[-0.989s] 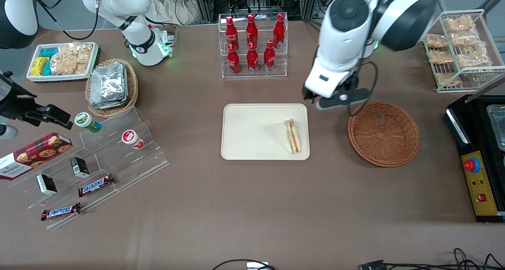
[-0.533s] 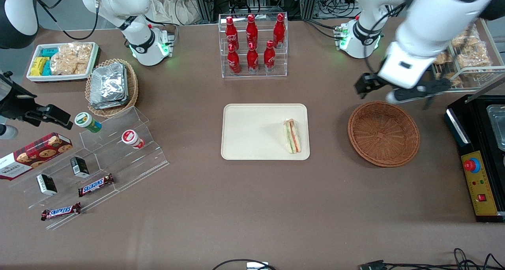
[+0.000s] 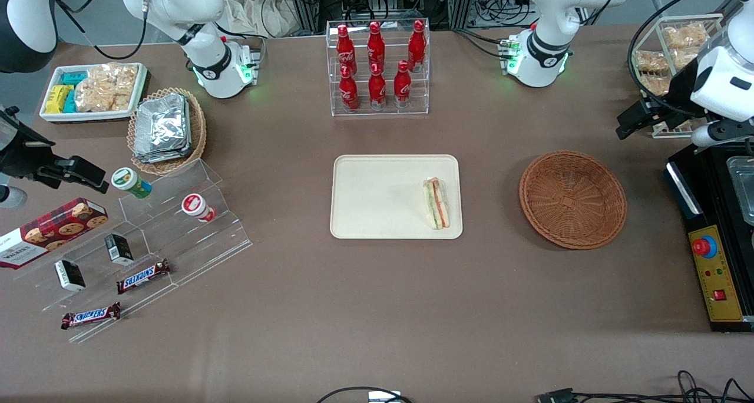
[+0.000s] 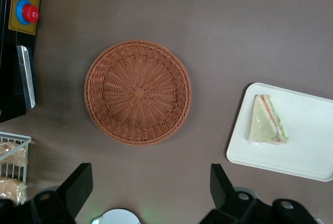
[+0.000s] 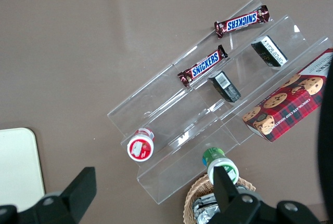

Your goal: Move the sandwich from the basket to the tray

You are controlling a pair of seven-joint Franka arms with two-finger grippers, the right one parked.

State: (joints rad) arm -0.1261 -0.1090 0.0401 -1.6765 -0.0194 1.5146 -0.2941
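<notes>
Table [image 3: 377, 309] first, brown and broad; on it we see the tray [image 3: 377, 197] at the middle and the basket [image 3: 572, 200] beside it, toward the working arm's end. That basket holds nothing. Sandwich [image 3: 436, 203] lies flat on the tray, close to the rim nearest the basket, its long axis running toward and away from the front camera. We judge the placing done. Our gripper [image 3: 639, 119] hangs high over the table near the wire rack [image 3: 683, 79], well apart from the basket and farther yet from the tray; the wrist view shows its fingers [image 4: 78, 182] spread wide with nothing between them. From the gripper the sandwich lies toward the parked arm's end, with the basket in between, so we expect only a retreat to remain
</notes>
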